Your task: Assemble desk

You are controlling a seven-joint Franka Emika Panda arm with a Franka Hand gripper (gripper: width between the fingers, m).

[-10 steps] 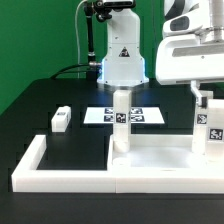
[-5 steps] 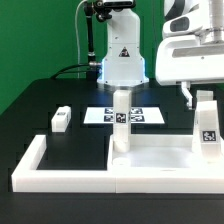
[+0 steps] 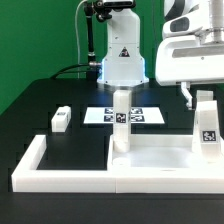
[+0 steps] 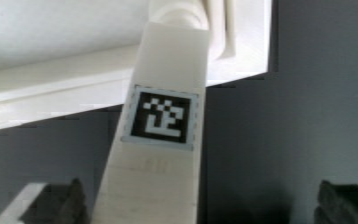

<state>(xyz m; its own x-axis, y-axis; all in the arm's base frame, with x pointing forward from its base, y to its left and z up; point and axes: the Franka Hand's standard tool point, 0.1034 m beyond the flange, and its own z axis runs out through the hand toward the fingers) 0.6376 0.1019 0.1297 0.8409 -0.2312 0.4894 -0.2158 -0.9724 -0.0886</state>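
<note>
Bright, even light; wrist view blurred, exterior view fairly sharp.

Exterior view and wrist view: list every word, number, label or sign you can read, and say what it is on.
Words or numbers: none readable.
Warning triangle on the robot base: symbol too small to read.
Black-and-white tags, patterns not text: on the middle leg, the leg at the exterior view's right, the marker board.

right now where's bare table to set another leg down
Bare black table lies between the loose leg and the tabletop panel, inside the border rail. Crowded at the exterior view's right: the open end effector hangs by the upright leg there.
</note>
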